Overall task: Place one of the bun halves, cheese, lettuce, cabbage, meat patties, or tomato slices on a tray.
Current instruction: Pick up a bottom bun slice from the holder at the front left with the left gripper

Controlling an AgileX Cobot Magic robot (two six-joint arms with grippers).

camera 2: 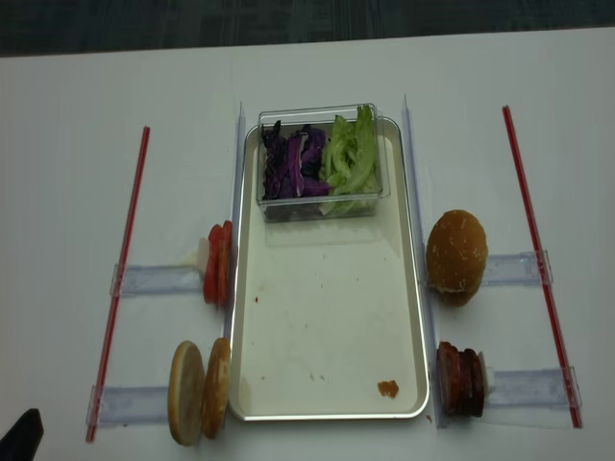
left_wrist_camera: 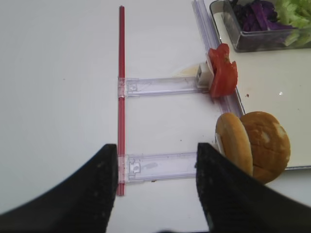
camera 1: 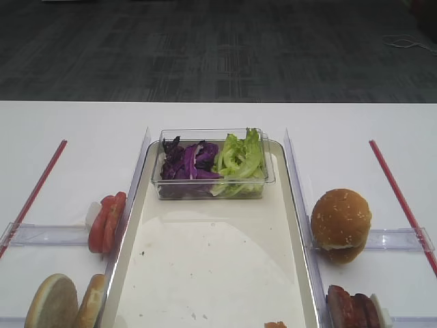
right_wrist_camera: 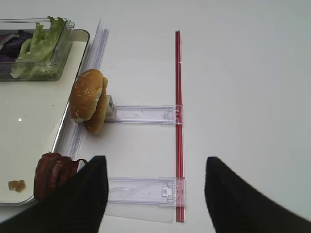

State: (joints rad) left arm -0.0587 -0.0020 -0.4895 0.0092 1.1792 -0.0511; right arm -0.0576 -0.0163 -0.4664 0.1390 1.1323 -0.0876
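Bun halves are standing on edge beside the tray, pale faces showing. Left fingers are hovering spread apart above the surface; right fingers are likewise gaping, gripping nothing.

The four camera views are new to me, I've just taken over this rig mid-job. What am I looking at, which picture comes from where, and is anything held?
This is a two-armed robot at a white table. Two pictures look down from above; the other two come from cameras on each wrist, where the dark shapes at the bottom are the gripper fingers.

The left gripper and right gripper are both open and hold nothing.

In the middle lies the long cream-white tray with a silvery rim. At its far end sits a clear plastic box with purple shredded cabbage and green ruffled lettuce.

Left of the tray: red tomato slices and flat pale bun halves, all on edge. Right: two sesame bun tops and dark brown meat patties.
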